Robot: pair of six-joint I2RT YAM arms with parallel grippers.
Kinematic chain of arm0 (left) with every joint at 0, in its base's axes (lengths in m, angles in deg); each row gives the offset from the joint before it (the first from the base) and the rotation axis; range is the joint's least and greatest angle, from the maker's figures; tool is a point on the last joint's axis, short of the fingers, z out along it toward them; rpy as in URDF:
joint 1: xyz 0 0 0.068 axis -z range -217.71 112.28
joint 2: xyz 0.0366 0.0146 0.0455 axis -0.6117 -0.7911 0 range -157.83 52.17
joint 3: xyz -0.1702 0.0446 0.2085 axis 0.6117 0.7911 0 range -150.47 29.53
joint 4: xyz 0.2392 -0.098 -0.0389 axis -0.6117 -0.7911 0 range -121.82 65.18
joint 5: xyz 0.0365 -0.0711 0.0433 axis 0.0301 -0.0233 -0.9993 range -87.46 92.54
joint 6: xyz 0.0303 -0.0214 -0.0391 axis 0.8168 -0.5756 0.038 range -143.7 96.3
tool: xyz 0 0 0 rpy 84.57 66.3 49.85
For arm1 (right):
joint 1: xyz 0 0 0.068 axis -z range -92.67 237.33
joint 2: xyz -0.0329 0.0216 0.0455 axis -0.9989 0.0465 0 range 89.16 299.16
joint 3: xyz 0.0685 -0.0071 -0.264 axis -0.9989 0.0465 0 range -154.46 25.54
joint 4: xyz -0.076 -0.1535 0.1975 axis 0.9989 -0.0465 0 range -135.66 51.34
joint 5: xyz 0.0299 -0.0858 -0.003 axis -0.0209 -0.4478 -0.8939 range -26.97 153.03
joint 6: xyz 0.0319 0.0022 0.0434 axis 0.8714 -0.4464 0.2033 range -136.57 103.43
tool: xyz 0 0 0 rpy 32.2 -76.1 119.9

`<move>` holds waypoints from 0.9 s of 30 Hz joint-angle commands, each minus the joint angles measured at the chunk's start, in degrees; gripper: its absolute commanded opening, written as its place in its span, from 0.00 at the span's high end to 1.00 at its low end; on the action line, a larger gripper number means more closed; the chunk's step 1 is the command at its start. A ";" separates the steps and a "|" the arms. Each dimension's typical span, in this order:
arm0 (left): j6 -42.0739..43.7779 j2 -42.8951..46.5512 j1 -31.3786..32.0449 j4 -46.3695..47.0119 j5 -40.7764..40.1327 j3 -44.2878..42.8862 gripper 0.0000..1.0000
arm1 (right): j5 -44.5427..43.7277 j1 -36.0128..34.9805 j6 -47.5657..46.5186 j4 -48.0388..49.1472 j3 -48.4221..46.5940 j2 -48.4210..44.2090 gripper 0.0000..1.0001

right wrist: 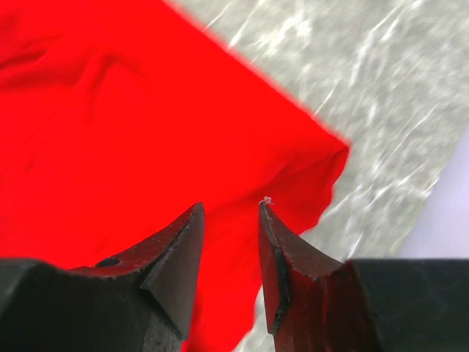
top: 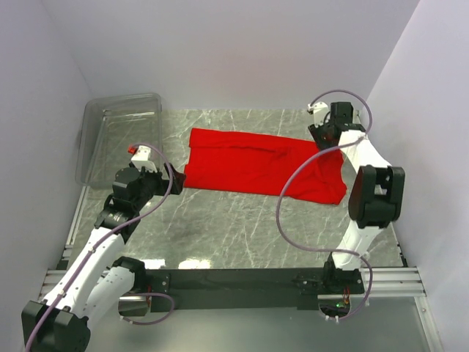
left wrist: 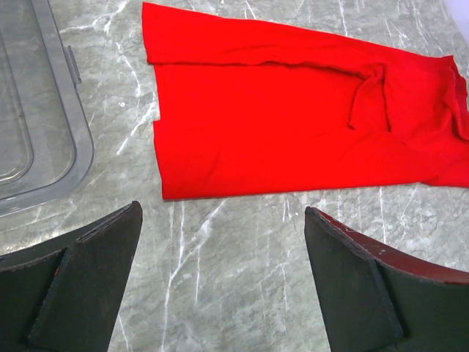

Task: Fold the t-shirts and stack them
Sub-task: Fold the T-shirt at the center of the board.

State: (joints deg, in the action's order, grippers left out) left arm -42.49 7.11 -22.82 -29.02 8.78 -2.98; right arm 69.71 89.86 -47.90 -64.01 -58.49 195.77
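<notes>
R gripper [right wrist: 231, 209] part-open, empty, over red t-shirt [top: 249, 161] corner; L gripper [left wrist: 221, 209] wide open, empty, hem just ahead: best pinch both edges evenly, fold w/o dragging.

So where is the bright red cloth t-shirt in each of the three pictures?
Top external: the bright red cloth t-shirt lies across the middle, reaching toward the right.
Left wrist: the shirt spreads over the upper part, from the middle to the right edge.
Right wrist: the shirt fills the left and middle, very close up.
Shared landmark: the grey marbled tabletop under it, in all three.
</notes>
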 commanded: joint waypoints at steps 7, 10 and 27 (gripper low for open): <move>-0.90 1.91 -0.31 2.27 1.14 0.69 0.02 | 4.22 -0.06 0.30 -2.62 17.04 -14.23 0.58; -0.99 1.21 -0.31 2.98 1.93 1.14 0.02 | 1.94 -0.94 1.89 -0.50 20.30 -14.76 0.56; -1.25 3.22 -0.74 1.83 1.41 2.02 0.02 | -9.49 -6.13 5.23 7.76 21.63 -8.26 0.62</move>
State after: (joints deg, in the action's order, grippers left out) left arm -42.97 9.54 -23.19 -28.72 9.39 -1.10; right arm 63.17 84.09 -43.42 -59.85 -36.92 186.85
